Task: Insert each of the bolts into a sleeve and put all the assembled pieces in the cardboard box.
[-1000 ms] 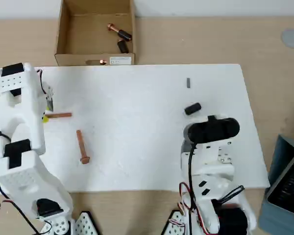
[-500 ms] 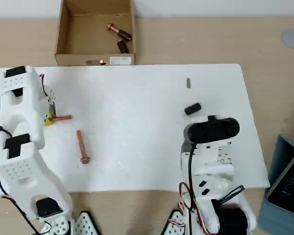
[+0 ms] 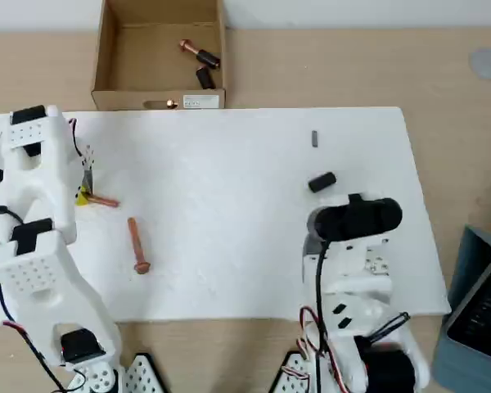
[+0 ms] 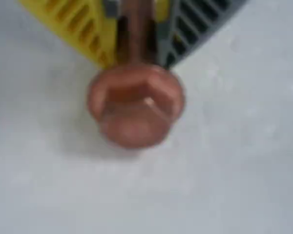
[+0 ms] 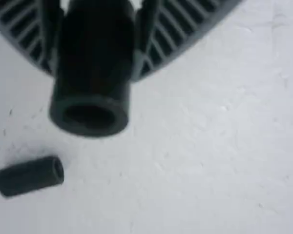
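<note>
From above, the cardboard box (image 3: 103,57) stands at the far edge of the tabletop (image 3: 327,65), just behind a white sheet (image 3: 229,205). Inside the box lie an assembled bolt with sleeve (image 3: 200,54) and, near it, a second dark piece (image 3: 204,78). A copper bolt by the box wall (image 3: 160,104) lies along the near wall; I cannot tell if it is inside or outside. The left arm (image 3: 33,164) is at the left edge of the sheet, and the held bolt (image 3: 103,201) sticks out from its yellow tip, tilted a little and low over the sheet. A loose bolt (image 3: 137,244) lies nearby on the sheet, apart from it. The right arm (image 3: 352,246) is over the right part of the sheet, with a loose sleeve (image 3: 322,182) lying just beyond it. In the left wrist view, the left jaws are clenched on the shank of the held bolt, one side yellow and one grey, and its head faces the camera close above the white sheet. In the right wrist view, the right jaws grasp the held sleeve (image 5: 93,73), open end forward, while the loose sleeve lies on the sheet near it, not touching.
</note>
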You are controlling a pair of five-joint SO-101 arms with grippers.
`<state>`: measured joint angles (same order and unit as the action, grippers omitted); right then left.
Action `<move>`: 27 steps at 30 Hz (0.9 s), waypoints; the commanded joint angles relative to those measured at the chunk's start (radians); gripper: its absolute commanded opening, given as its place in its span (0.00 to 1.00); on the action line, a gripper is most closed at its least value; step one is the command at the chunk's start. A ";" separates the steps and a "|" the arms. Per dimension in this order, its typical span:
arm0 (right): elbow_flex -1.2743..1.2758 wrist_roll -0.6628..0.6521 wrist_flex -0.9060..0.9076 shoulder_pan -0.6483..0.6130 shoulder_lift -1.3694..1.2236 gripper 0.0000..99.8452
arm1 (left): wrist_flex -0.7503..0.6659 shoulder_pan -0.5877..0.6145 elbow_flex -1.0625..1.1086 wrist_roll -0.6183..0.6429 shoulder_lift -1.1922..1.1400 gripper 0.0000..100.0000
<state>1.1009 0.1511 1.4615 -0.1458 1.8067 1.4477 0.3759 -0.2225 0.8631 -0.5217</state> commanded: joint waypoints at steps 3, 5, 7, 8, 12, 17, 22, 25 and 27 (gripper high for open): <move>-0.088 0.003 -0.020 -0.010 0.036 0.01 | 0.218 0.034 -0.315 -0.075 0.007 0.00; -0.097 0.003 -0.018 -0.010 0.033 0.01 | 0.285 0.034 -0.428 -0.117 0.008 0.00; -0.105 0.003 -0.003 -0.010 0.031 0.01 | 0.308 0.034 -0.516 -0.153 0.012 0.00; -0.107 0.003 0.009 -0.010 0.031 0.01 | 0.308 0.035 -0.545 -0.170 0.027 0.00; -0.110 0.003 0.052 -0.008 0.036 0.01 | 0.308 -0.006 -0.545 -0.259 0.188 0.00; -0.131 0.003 0.055 -0.007 0.036 0.01 | 0.308 -0.124 -0.388 -0.318 0.447 0.00; -0.133 0.003 0.055 -0.004 0.036 0.01 | 0.307 -0.242 -0.186 -0.324 0.702 0.00; -0.128 0.003 0.055 -0.004 0.036 0.01 | 0.304 -0.304 -0.069 -0.324 0.848 0.00; -0.127 0.003 0.051 -0.004 0.036 0.01 | 0.302 -0.344 0.002 -0.324 0.937 0.00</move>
<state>1.0242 0.1511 1.5152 -0.1458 1.8082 1.7453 0.0844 -0.2915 0.5501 0.2608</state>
